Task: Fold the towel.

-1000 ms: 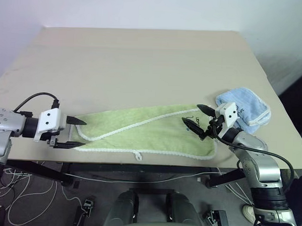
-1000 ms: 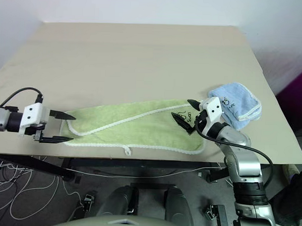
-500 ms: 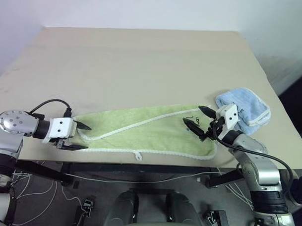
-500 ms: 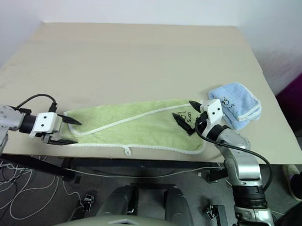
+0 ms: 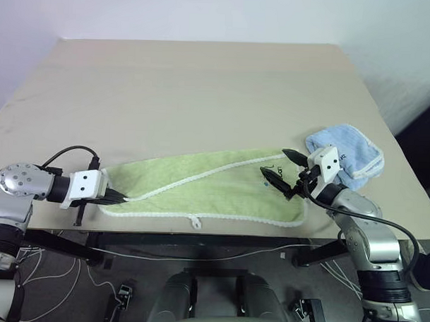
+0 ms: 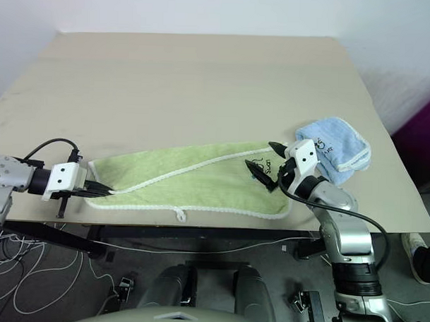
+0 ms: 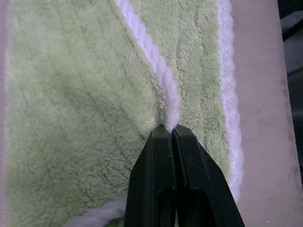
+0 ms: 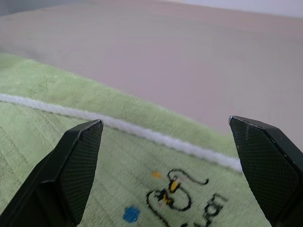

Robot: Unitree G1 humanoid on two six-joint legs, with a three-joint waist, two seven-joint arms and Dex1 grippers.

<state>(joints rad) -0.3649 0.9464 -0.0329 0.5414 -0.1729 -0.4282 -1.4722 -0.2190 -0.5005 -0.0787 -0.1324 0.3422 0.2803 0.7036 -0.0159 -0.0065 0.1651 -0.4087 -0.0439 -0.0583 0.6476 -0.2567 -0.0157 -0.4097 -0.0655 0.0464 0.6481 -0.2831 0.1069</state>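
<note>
The light yellow-green towel [image 5: 214, 186] lies folded lengthwise along the table's near edge, with white edging and a small white loop [image 5: 196, 220] at its front. At the towel's left end my left gripper [image 5: 126, 197] is shut on the white edging [image 7: 165, 94]; the left wrist view shows the fingertips [image 7: 182, 137] pinching it. Over the right end, above the dark printed mark [image 8: 173, 189], hovers my right gripper [image 5: 278, 169], open with nothing between its fingers [image 8: 80, 156].
A smaller light blue towel [image 5: 346, 155] lies bunched just right of my right gripper. The beige table [image 5: 203, 90] stretches bare behind the towel. Its near edge runs right under the towel, with cables on the floor below.
My left gripper has moved in onto the towel's left end and sunk slightly, and its fingers have shut on the white edging. The right gripper has stayed put, open.
</note>
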